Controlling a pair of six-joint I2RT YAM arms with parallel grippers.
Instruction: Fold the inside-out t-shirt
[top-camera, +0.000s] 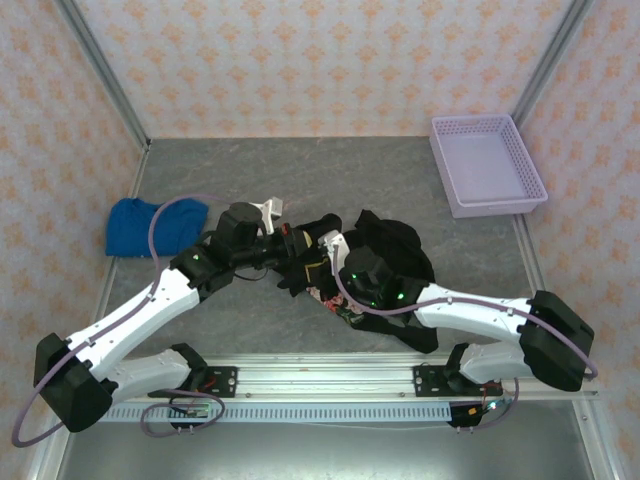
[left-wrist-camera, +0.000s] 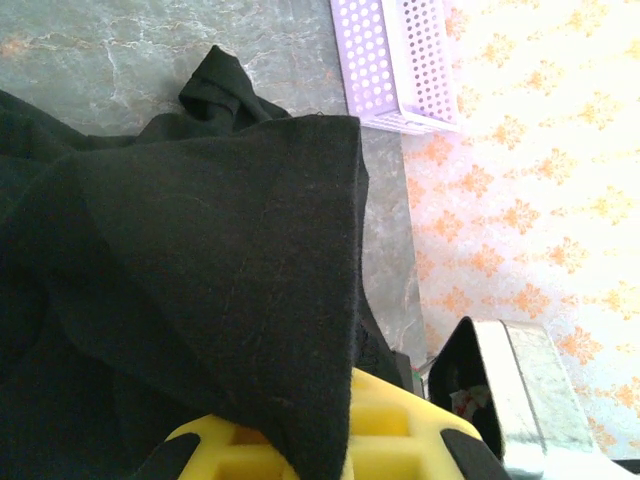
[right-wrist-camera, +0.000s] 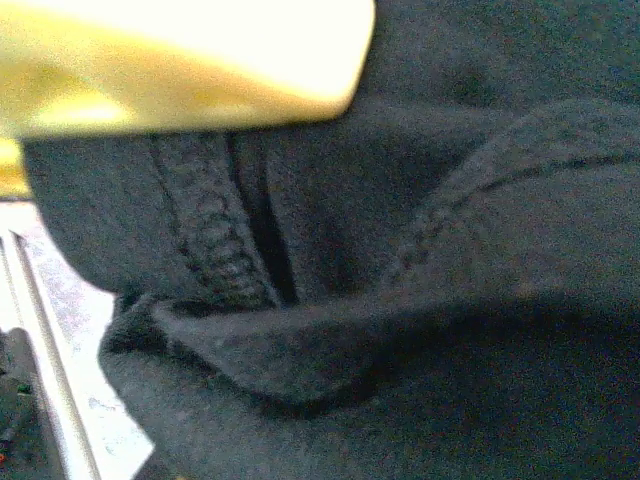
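The left end effector (top-camera: 295, 250) is grasping the bunched black t-shirt (top-camera: 395, 240). The right end effector (top-camera: 328, 258) is touching it; its grip is unclear.

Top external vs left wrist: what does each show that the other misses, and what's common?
Top external, not left wrist: the blue garment at the left of the grey table, and the left arm and right arm meeting over the black t-shirt.
Left wrist, not top external: a close look at the cloth's weave and edge, draped over the left pincer, its yellow pad showing.
Shared: t-shirt, table, lavender basket, patterned wall.
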